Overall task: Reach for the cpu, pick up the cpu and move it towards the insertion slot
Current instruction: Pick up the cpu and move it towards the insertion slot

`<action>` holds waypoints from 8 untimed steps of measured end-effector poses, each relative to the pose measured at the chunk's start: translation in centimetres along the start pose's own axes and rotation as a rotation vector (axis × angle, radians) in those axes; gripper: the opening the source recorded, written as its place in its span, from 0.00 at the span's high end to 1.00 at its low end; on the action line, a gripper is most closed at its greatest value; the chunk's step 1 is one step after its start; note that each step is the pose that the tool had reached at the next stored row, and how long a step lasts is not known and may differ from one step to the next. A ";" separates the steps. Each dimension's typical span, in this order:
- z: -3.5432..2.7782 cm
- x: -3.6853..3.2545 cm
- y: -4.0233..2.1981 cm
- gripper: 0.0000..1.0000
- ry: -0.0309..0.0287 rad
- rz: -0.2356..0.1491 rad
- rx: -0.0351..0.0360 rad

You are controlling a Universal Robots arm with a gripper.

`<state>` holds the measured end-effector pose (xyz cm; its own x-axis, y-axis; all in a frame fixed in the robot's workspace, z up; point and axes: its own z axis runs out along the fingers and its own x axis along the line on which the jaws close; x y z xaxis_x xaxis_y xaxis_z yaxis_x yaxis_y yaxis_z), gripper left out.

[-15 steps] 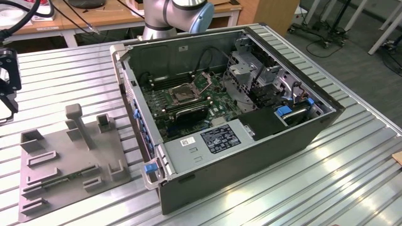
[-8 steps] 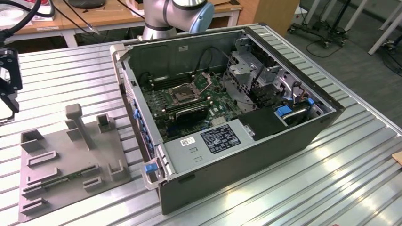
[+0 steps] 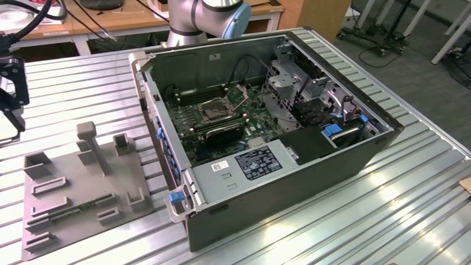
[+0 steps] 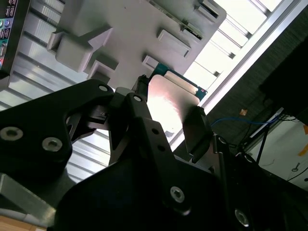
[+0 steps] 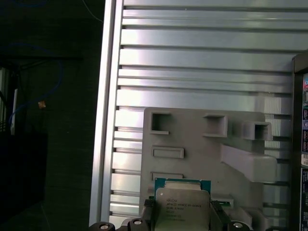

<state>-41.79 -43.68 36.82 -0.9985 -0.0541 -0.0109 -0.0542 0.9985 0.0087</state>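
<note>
Cpu (image 5: 182,204), a small square chip with a pale metallic face and a green edge, is gripped on two opposite sides by the closed black end effector (image 5: 182,215). This is seen in both wrist views, where the grey plastic fixture (image 5: 202,139) appears behind the chip.

At the far edge of the exterior view's left, the end effector is seen raised above the ribbed metal tabletop (image 3: 412,210). Just to its right, the fixture is laid flat on the tabletop. Further right, an open computer case (image 3: 294,182) is set on its side. Inside it, the insertion slot (image 3: 213,110), framed in shiny metal, is mounted on the green circuit board (image 3: 254,118), well apart from the end effector. The robot arm (image 3: 202,16) is seen behind the case.
</note>
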 end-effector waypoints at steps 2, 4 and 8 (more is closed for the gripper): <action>0.00 -0.09 0.00 0.46 0.0000 0.000 0.0001; 0.00 -0.19 -0.01 0.46 0.0001 0.000 0.0001; 0.01 -0.32 -0.02 0.46 0.0000 0.000 0.0000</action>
<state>-41.47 -43.69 36.82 -0.9985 -0.0541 -0.0110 -0.0542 0.9985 0.0087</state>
